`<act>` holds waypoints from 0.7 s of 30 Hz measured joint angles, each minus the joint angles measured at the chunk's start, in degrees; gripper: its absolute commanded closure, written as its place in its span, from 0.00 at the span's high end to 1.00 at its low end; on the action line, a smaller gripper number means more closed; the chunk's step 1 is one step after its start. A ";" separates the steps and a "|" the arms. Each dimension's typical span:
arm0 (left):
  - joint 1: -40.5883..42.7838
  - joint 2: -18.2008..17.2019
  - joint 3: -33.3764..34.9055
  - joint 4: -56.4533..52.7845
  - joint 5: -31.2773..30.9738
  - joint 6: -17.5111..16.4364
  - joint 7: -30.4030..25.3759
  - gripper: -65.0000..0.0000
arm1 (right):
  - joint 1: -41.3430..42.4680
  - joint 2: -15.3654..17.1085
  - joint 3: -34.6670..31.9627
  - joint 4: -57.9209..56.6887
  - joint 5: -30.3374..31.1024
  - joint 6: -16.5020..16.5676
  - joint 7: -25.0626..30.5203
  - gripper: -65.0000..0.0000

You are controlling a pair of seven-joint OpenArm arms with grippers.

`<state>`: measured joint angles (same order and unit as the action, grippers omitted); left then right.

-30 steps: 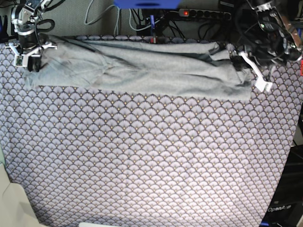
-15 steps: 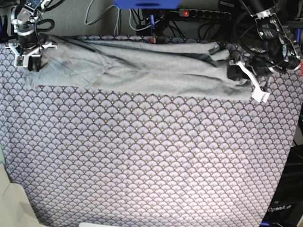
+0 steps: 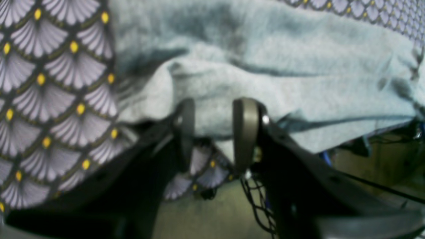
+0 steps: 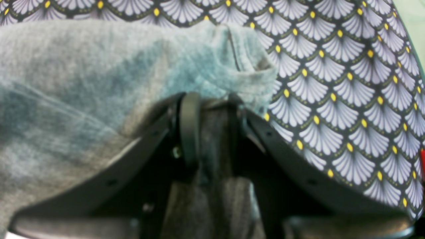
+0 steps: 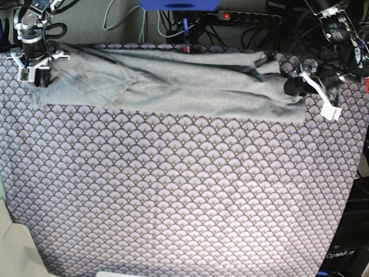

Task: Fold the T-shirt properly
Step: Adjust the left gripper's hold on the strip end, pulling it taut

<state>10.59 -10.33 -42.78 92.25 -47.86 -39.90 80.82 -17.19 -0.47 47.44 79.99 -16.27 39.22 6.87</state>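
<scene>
The light grey T-shirt (image 5: pixel 173 86) lies as a long folded band across the far part of the table. My right gripper (image 5: pixel 34 72) sits at its left end. In the right wrist view that gripper (image 4: pixel 214 109) is partly open at the T-shirt (image 4: pixel 83 66), with grey cloth showing between its fingers. My left gripper (image 5: pixel 300 85) is at the shirt's right end. In the left wrist view this gripper (image 3: pixel 215 132) stands open, its fingers apart, and the T-shirt (image 3: pixel 282 76) lies just beyond the tips, resting on the table.
A purple-grey fan-scale cloth (image 5: pixel 184 190) covers the whole table. A power strip (image 5: pixel 248 17) and tangled cables run behind the far edge, with a blue object (image 5: pixel 179 4) at the top. The table's right edge (image 5: pixel 354 190) drops off beside my left arm.
My left gripper has opened, let go of the shirt's right end and drawn back to the right. The right gripper has stayed in place, still partly open at the left end.
</scene>
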 measured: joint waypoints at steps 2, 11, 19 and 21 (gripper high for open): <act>-0.13 -0.83 0.13 -0.02 -0.20 0.00 -0.04 0.30 | 0.02 0.00 0.00 0.00 -0.02 0.00 -0.02 0.24; -0.13 -1.25 -0.13 -0.07 0.00 0.00 -0.02 0.32 | 0.00 0.00 -0.17 0.00 0.00 0.00 0.00 0.24; -0.63 -1.09 -4.96 -0.24 0.02 0.00 -0.02 0.86 | 0.02 0.04 -0.17 0.00 0.00 0.00 0.00 0.24; -0.61 -1.05 -6.51 -0.28 0.02 0.02 0.00 0.92 | 0.00 0.09 -0.24 0.00 0.00 0.00 0.00 0.24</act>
<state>9.98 -11.38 -49.30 91.96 -47.83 -39.88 80.82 -17.19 -0.38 47.20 79.99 -16.27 39.22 6.87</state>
